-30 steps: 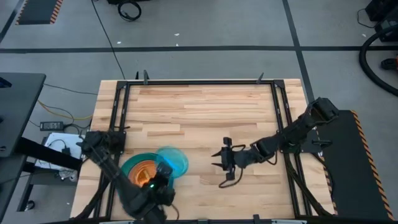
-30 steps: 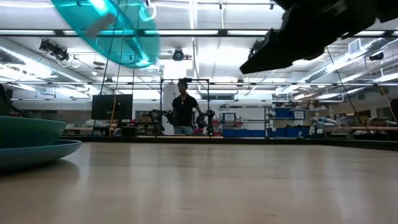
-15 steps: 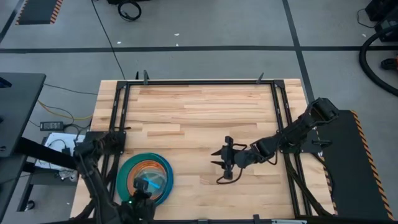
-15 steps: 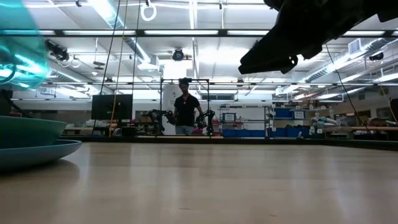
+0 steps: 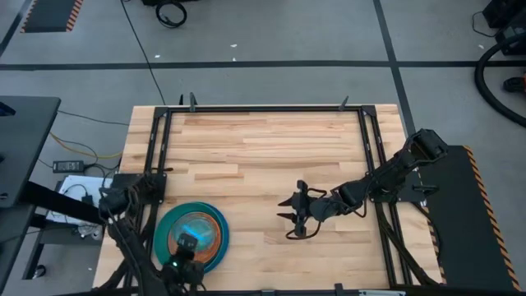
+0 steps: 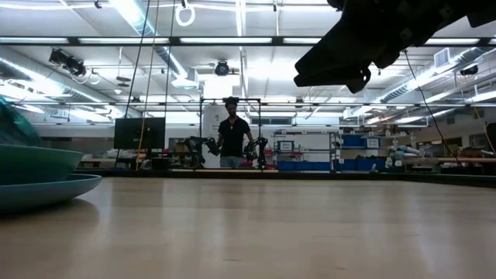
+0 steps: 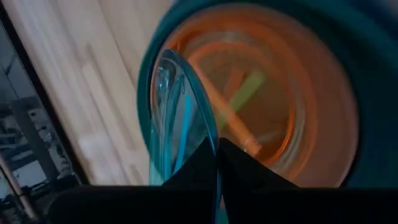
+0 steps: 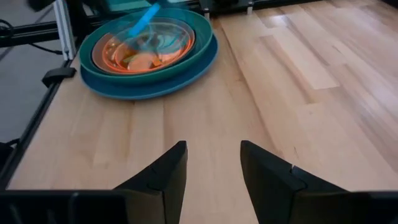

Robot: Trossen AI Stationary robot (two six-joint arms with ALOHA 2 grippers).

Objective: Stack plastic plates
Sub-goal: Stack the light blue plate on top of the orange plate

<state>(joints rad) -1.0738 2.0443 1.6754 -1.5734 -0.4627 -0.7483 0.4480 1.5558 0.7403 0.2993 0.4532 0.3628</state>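
A translucent cyan plate (image 7: 177, 118) above a nest of orange (image 8: 134, 56), teal (image 8: 186, 53) and blue plates (image 8: 149, 87) on the pale, light-and-tan striped wooden table (image 5: 263, 156) with black arms

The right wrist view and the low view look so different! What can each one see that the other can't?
Only the right wrist view shows inside the plate stack: orange plates nested in teal ones, the cyan plate tilted over them, and the right claw open above bare wood.

Only the low view shows the room behind, with a person standing and ceiling lights.

Both show the wooden table and the stack's teal outer plates.
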